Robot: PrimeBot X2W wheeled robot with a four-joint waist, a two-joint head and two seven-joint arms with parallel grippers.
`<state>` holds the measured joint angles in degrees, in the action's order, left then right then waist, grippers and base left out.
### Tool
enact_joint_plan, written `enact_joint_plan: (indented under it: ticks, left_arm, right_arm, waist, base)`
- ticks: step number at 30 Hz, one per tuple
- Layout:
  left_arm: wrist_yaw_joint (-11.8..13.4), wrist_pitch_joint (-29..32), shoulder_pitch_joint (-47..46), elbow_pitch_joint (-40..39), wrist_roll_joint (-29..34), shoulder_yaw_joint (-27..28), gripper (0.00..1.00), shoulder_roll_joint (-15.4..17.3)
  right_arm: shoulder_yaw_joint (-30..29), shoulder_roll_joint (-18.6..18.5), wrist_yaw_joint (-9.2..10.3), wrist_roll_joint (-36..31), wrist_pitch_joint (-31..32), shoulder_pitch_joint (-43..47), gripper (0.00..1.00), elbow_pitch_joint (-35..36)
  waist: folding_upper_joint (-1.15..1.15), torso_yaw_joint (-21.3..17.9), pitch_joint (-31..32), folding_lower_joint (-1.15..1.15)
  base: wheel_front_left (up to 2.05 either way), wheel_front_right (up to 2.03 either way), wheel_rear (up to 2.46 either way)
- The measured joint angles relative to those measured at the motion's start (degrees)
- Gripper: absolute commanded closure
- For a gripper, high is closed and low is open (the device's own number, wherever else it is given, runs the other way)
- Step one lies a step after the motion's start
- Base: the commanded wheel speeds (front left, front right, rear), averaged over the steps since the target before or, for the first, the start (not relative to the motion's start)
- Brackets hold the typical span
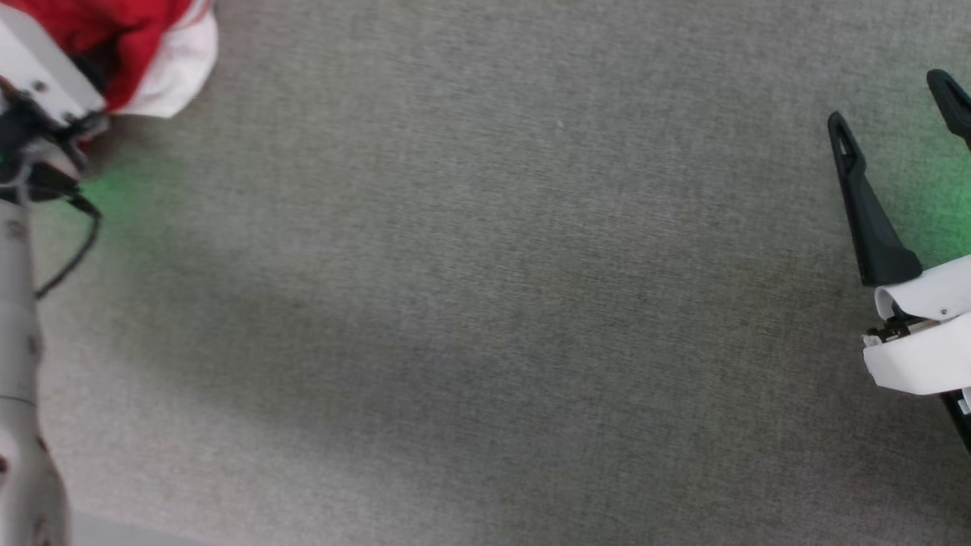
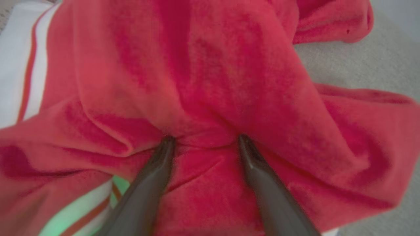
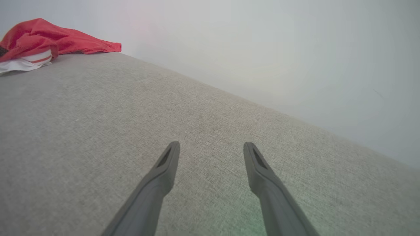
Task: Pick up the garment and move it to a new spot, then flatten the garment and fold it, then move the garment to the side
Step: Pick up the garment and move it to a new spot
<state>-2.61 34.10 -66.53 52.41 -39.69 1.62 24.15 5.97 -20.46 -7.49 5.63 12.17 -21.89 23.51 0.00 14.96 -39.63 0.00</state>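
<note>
garment [image 1: 163,57] lying bunched at upper left of head view | left gripper [image 2: 205,139] standing spread, tips pressing into its red cloth | right gripper [image 1: 887,98] hovering at right edge, fingers standing apart, over grey surface [image 1: 485,303]

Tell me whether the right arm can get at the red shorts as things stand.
Probably, though it is a long stretch. Bare grey surface lies between the open right gripper and the garment, which lies at the far side, where the open left gripper has its tips in the fabric.
</note>
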Motion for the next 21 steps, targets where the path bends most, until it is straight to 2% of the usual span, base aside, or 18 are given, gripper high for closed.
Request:
enact_joint_plan:
  ticks: [7,8,9,10,18,21]
  left_arm:
    - [-0.8,-2.3,-2.6,5.3,0.2,-0.4,0.00,1.1]
    - [-1.0,-2.4,-2.9,6.1,0.3,-0.6,0.43,1.1]
    - [-1.1,-2.4,-3.2,6.7,0.3,-0.8,0.77,1.1]
    - [-1.2,-2.9,-3.5,7.5,0.5,-1.1,1.00,1.0]
    - [-3.0,-7.9,-4.9,10.0,1.9,-3.0,1.00,1.3]
    - [-3.5,-9.6,-6.6,9.6,3.1,-4.1,1.00,3.0]
  right_arm:
    - [0.3,0.3,0.00,0.4,1.0,0.1,0.00,0.7]
    - [0.3,0.3,0.00,0.4,1.2,0.1,0.00,0.7]
    - [0.3,0.3,0.00,0.4,1.2,0.1,0.00,0.7]
    - [0.3,0.4,0.00,0.5,1.3,0.1,0.00,0.7]
    - [0.3,1.3,0.00,0.8,0.4,0.2,0.00,-1.2]
    - [0.4,2.3,0.00,1.0,-0.7,0.5,0.00,-2.6]
  waist:
    - [0.00,-2.0,-0.8,0.00]
    - [0.00,-2.0,-0.6,0.00]
    - [0.00,-2.0,-0.3,0.00]
    - [0.00,-2.0,-0.1,0.00]
    - [0.00,-1.4,2.7,0.00]
    - [0.00,-1.1,4.4,0.00]
  base:
    - [0.00,0.00,0.00]
    - [0.00,0.00,0.00]
    - [0.00,0.00,0.00]
    - [0.00,0.00,0.00]
    - [0.00,0.00,0.00]
    - [0.00,0.00,0.00]
